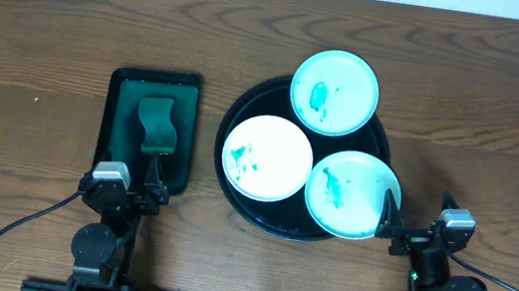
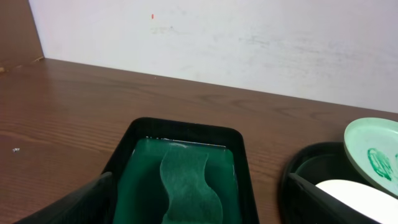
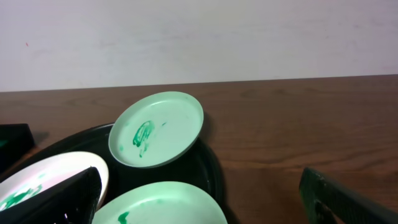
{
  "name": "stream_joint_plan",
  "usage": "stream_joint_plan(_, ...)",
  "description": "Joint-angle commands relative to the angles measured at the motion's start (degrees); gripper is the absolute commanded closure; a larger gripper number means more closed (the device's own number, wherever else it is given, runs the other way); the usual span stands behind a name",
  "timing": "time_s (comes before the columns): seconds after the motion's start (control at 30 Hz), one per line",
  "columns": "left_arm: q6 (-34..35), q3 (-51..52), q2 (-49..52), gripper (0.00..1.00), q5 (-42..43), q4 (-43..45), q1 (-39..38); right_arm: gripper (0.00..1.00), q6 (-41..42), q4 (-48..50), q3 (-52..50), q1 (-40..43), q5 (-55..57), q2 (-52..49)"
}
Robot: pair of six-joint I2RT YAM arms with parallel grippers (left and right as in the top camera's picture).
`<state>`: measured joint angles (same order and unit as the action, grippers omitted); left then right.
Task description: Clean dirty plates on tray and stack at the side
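Plates (image 1: 268, 157) lie three on the black tray (image 1: 274, 225), the nearest just under the right gripper (image 3: 199, 177), whose fingers stand apart. Left gripper (image 2: 196, 186), fingers also apart, faces a sponge (image 2: 186, 177) in the green tray (image 2: 244, 168)

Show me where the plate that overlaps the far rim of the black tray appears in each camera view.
Overhead: the plate is upper right of centre, the farthest one from the arms.
Left wrist: it sits at the right edge, partly cut off.
Right wrist: it lies left of centre, behind the two nearer plates.
Shared landmark: the black tray, whose rim passes under this plate in every view.
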<state>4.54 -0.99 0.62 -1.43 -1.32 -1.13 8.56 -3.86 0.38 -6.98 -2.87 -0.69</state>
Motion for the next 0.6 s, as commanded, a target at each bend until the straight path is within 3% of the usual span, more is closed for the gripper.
stream_joint_plan(0.0,0.5,0.8,0.0,0.15,-0.7,-2.4,0.1,0.01,-0.5,-0.2,-0.1,-0.1,-0.4,0.3)
stream_joint_plan(0.37,0.5,-0.6,1.9,0.15,3.0,-3.2,0.1,0.01,-0.5,-0.2,-0.1,-0.1,-0.4,0.3)
stream_joint_plan(0.57,0.5,-8.5,14.6,0.15,2.9,-6.4,0.1,0.01,-0.5,-0.2,-0.1,-0.1,-0.4,0.3)
